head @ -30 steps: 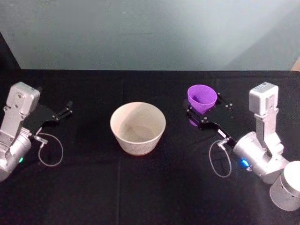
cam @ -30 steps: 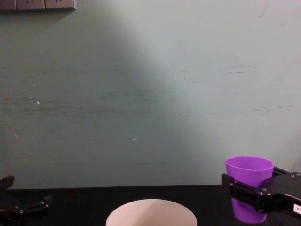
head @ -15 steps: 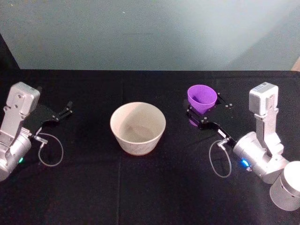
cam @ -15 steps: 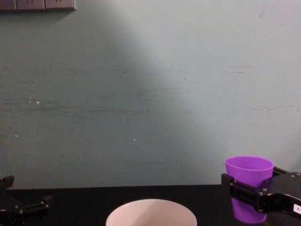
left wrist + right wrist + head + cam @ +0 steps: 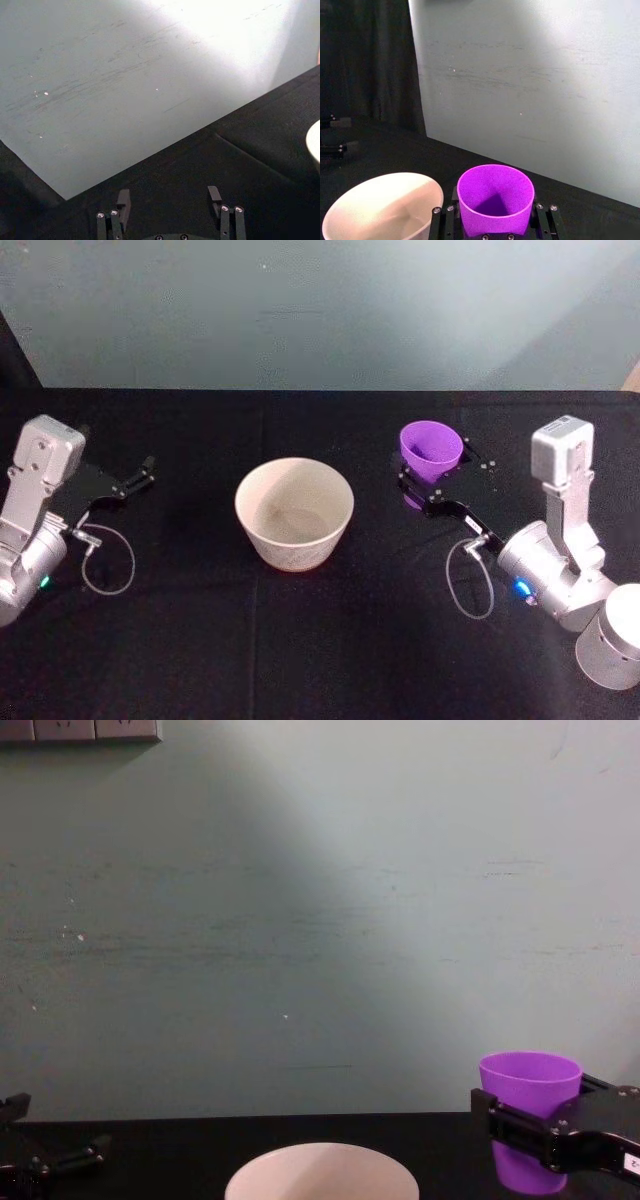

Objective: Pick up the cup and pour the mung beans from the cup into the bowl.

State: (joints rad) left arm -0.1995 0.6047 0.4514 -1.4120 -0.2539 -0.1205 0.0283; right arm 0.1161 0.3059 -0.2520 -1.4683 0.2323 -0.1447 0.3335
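The right gripper (image 5: 492,222), clamped on the small bright purple plastic cup (image 5: 432,448) upright beside the wide pale round bowl (image 5: 294,538), should probably lift level and tip only over the bowl; the left gripper (image 5: 169,200) rests spread open, far left.

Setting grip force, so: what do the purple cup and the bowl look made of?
The cup: likely plastic; uniform bright purple, thin wall, smooth matte look; gripped by the right end effector. The bowl: pale, smooth, soft sheen; ceramic or melamine, can't tell which. The left end effector sits open, far left.
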